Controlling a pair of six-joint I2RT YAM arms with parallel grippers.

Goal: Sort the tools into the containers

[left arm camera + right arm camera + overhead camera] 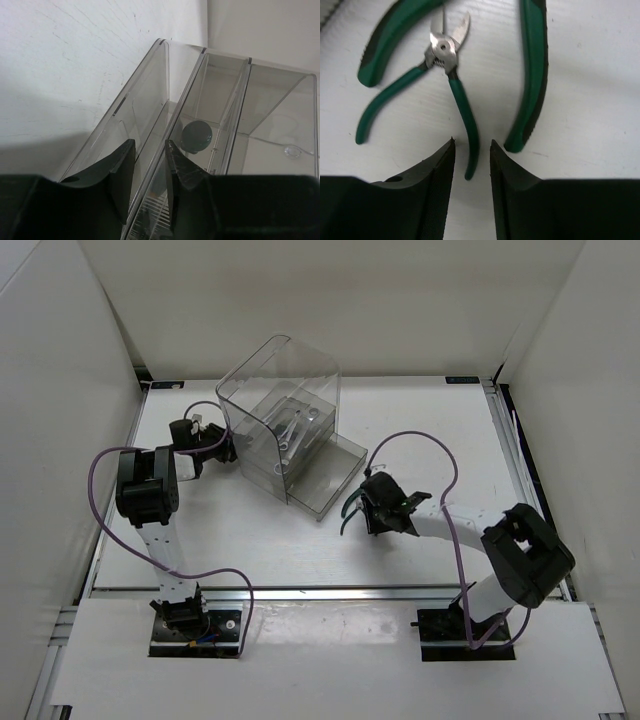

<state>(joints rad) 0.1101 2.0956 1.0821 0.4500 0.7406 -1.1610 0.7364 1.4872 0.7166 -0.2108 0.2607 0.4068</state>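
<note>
Overhead view downward, wrist views close (left shares cabinet (283, 390))

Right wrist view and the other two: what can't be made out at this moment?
Right wrist: the larger green-handled tool has its head cut off by the top edge.
Left wrist: the screwdriver shows only its round end through the drawer wall.
Top external: the wrenches inside the cabinet are too small to count.

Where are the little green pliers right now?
The small pliers lie on the white table just ahead of the right gripper, between the handles of a bigger green pair, right of the clear cabinet in the top view.
</note>
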